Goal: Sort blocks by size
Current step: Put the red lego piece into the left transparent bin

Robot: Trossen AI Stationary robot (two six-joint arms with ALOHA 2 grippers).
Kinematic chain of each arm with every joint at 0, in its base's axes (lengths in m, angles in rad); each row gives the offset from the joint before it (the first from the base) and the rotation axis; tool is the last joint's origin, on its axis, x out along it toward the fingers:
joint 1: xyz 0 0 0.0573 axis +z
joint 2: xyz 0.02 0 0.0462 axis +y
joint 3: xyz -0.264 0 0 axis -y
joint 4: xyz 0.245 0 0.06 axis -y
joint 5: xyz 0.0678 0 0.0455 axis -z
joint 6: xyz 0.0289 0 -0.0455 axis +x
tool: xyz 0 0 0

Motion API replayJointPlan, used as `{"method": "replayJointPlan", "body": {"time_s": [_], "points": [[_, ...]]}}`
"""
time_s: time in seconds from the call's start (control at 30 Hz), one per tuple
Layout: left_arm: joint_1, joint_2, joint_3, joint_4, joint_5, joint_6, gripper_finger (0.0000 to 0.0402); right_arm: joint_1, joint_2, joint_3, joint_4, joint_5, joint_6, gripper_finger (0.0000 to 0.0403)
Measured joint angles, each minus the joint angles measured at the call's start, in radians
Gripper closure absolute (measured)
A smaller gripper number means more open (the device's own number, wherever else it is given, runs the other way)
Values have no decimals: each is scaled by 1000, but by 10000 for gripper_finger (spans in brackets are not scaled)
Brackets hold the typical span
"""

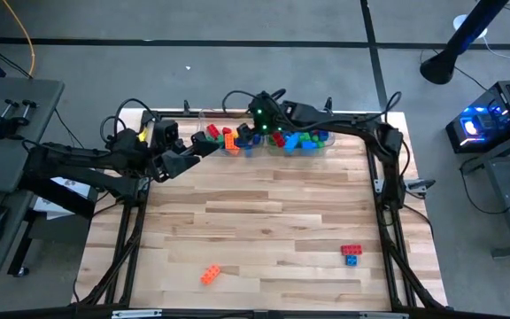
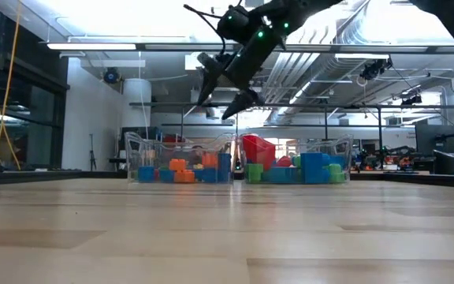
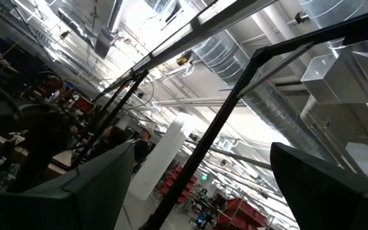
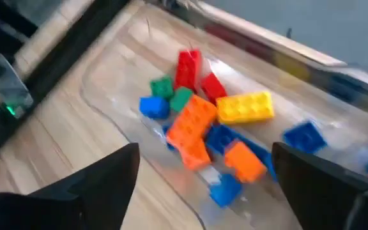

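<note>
Right pincer (image 2: 225, 93) hangs spread and empty above the left clear bin (image 1: 204, 144) of sorted blocks (image 4: 200, 121); we should lift straight clear before fetching the orange brick (image 1: 211, 275) on the surface (image 1: 264, 221).

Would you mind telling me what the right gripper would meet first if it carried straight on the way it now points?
Probably the blocks in the clear bin just below it. The right gripper, jaws open, looks down into that bin, with an orange block roughly in line. Depth is hard to judge, so which block comes first is uncertain.
</note>
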State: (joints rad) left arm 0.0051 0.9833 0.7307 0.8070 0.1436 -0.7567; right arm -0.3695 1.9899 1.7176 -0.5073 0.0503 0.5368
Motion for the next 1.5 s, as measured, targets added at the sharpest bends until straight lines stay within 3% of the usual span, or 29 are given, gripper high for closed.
{"method": "replayJointPlan", "body": {"time_s": [0.13,0.23,0.37,0.47,0.6,0.77,0.93,1.0,1.07,1.2,1.5], "points": [[0,0,0,-1,0,0,50,8,-38,2,-75,22,-48,47],[0,0,0,-2,5,0,50,40,-74,2,-230,34,-126,47],[0,0,0,-2,59,0,50,136,-132,-4,-487,86,-178,47],[-1,0,0,-3,62,1,50,238,-209,-105,-555,94,-114,47],[1,0,0,-12,62,9,50,413,-373,-381,-542,25,164,46],[1,0,0,-56,62,2,50,724,-575,-687,-441,-72,726,46],[2,0,0,-129,62,2,50,1026,-644,-769,-386,-55,1413,46],[2,1,0,-157,62,1,50,1113,-633,-769,-408,-26,1584,46],[2,1,0,-173,62,1,50,1167,-618,-769,-442,-30,1645,46],[2,1,0,-187,62,27,50,1202,-597,-770,-522,-68,1420,46],[2,1,0,-189,58,43,50,1202,-547,-773,-559,-109,431,46]]}}
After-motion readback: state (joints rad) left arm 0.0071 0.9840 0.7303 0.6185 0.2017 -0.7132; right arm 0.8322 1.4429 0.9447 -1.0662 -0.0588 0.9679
